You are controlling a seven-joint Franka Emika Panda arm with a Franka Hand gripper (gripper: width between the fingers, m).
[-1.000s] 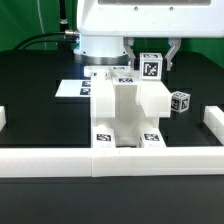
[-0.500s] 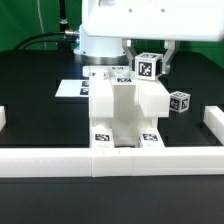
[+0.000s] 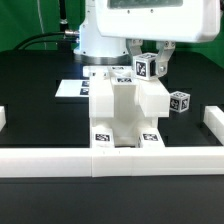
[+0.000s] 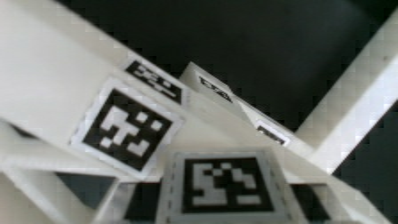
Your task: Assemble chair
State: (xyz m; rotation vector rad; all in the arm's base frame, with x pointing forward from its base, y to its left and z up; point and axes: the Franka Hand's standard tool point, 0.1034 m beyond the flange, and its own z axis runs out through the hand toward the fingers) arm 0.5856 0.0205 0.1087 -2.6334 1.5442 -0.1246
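The half-built chair [image 3: 125, 112] is a boxy white block with tags on its low front feet, standing at mid-table against the front rail. In the wrist view its tagged panels [image 4: 125, 125] lie close below. My gripper [image 3: 148, 62] hangs just above and behind the chair's top, toward the exterior view's right. It is shut on a small white tagged block [image 3: 146, 68], which fills the near edge of the wrist view [image 4: 222, 185]. A loose tagged cube [image 3: 179, 101] sits on the table at the exterior view's right of the chair.
A long low white rail [image 3: 60, 160] runs along the front, with short white ends at both sides [image 3: 214, 118]. The marker board [image 3: 80, 88] lies flat behind the chair on the black table. The robot's white body [image 3: 110, 30] fills the back.
The gripper with the small block has turned in place. The chair and the loose cube have not moved.
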